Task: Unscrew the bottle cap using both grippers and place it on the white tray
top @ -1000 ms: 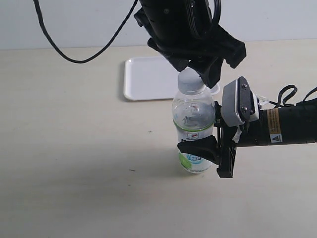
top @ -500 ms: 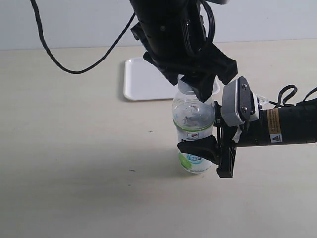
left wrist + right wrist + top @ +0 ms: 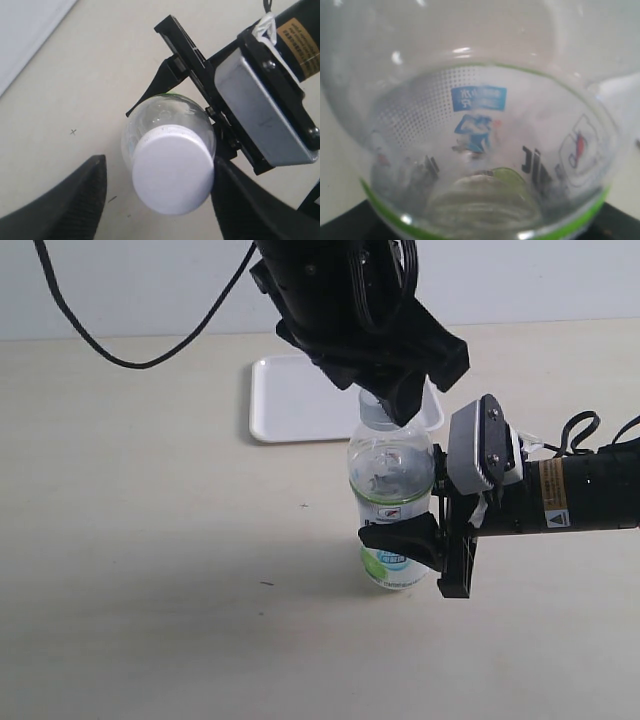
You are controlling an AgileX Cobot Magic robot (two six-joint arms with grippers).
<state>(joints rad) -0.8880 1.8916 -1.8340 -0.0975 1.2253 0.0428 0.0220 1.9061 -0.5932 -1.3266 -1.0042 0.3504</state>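
A wide, flat counter of pale beige colour (image 3: 150,540) fills almost the whole exterior view. Its surface is matt and plain, without any pattern. Behind its far edge stands a smooth light grey wall (image 3: 160,290), and the line where the two meet runs straight across the upper part of the view. Two small marks lie on the counter: a tiny dark cross-shaped mark (image 3: 304,506) near the middle, and a short dark speck (image 3: 266,583) closer to the camera. The cross-shaped mark shows in the left wrist view too, on the same beige surface. The light is soft and even. A faint broad shadow (image 3: 290,560) with blurred edges lies on the counter near the middle.
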